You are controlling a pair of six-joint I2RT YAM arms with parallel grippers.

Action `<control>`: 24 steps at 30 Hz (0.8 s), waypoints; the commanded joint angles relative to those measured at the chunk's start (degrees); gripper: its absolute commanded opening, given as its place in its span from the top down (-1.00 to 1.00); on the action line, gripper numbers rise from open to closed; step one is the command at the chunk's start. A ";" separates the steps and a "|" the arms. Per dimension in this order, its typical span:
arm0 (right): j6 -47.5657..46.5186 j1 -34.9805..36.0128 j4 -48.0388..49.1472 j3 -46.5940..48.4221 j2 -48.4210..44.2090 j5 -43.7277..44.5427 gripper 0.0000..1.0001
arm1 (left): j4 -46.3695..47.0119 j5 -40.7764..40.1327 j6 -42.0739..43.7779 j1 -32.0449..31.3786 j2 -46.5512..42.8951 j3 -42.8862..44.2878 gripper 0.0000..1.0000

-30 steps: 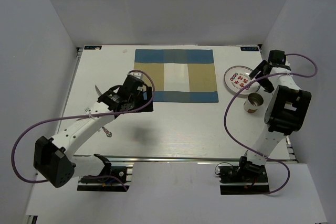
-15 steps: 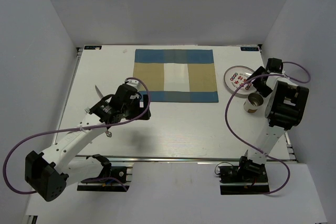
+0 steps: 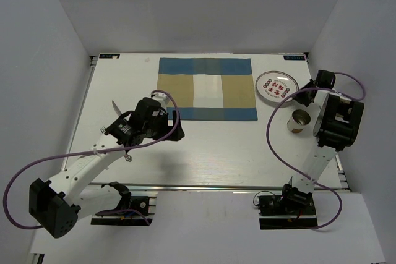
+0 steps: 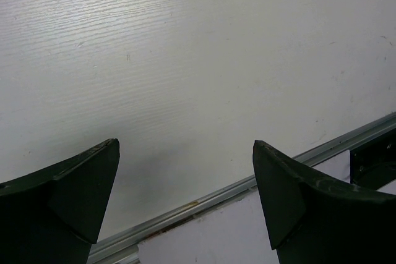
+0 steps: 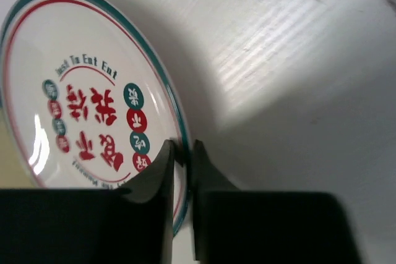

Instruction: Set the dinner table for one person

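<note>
Right wrist view, right fingers (image 5: 153, 174) pinching plate (image 5: 93, 47) rim, left fingers (image 4: 68, 196) spread.

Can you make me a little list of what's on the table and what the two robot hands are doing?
surface: white dinner table
cloth: blue-and-tan placemat, lying flat at the far middle
dish: patterned plate, right of the placemat
drink: cup, upright, nearer than the plate
right arm: right gripper shut on the plate's rim
left arm: left gripper open, empty, above bare table
cutlery: knife tip peeking out left of the left arm
</note>
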 commanded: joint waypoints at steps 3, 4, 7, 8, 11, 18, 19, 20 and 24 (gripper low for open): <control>1.08 -0.48 -0.61 -0.26 2.42 -0.93 1.00 | -1.04 -1.68 -0.24 -0.09 -2.56 -0.75 -0.96; 1.00 -0.31 -0.52 0.00 2.16 -1.54 1.00 | -1.48 -1.78 -0.33 -0.09 -2.82 -0.75 -0.96; 1.87 -0.13 -1.14 1.23 0.23 -2.68 1.00 | -3.59 -7.74 -1.73 -0.09 -3.35 -0.48 -0.96; 2.31 0.13 -1.14 1.50 -0.47 -3.13 1.00 | -4.81 -9.06 -2.26 -0.09 -3.53 -0.13 -0.96; 4.50 0.31 -0.52 2.55 -4.94 -5.15 1.00 | -5.61 -12.32 -3.76 -0.09 -5.10 -0.04 -0.96; 10.31 2.33 4.40 4.40 -13.21 -9.45 1.00 | -6.58 -20.14 -7.36 -0.09 -10.91 -0.39 -0.96; 10.75 3.03 6.31 5.01 -13.83 -11.11 1.00 | -7.19 -21.97 -7.62 -0.09 -11.26 -0.39 -0.96; 10.32 3.56 6.25 5.97 -14.62 -11.82 1.00 | -7.63 -23.04 -8.24 -0.09 -11.44 -0.48 -0.96; 7.42 10.39 5.19 13.17 -13.75 -18.22 1.00 | -11.49 -29.10 -10.35 -0.09 -9.69 1.44 -0.96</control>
